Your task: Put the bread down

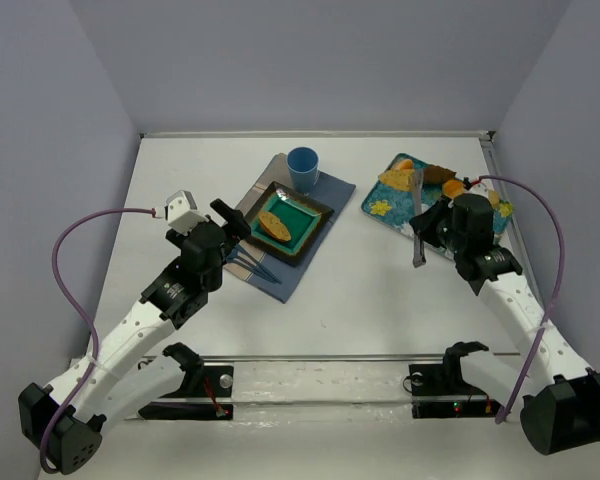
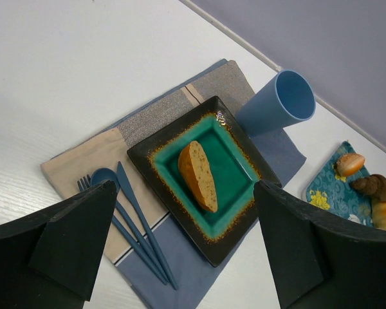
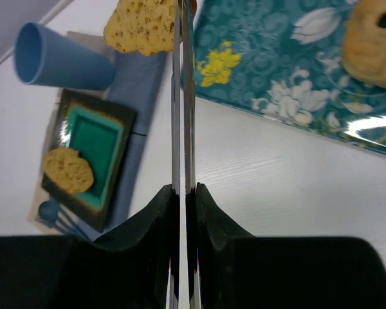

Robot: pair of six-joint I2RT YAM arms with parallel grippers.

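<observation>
Losing the bread (image 3: 145,26) on the way is the main risk, I think. The tongs (image 3: 182,129) pinch it only near one edge, at their far tip, so a quick swing toward the plate (image 1: 315,213), at 9 o'clock from the tray (image 1: 378,210), could shake it loose onto the tabletop (image 1: 370,300). The plate carries another slice (image 1: 273,225), so the free room is small. A careless release could leave the bread half on the rim or on top of that slice. The cup (image 1: 303,168), at 12 o'clock of the plate, stands near the path, and the long tongs could knock it.

The right end effector (image 1: 421,232) is closed around the handle of the tongs, which reach toward 12 o'clock. The bread seems lifted above the 9 o'clock edge of the tray. The right arm is bent at the elbow, with the wrist turned down. The left end effector (image 1: 232,225) is wide open and holds nothing. It hovers at 9 o'clock of the plate, with its arm stretched forward.
</observation>
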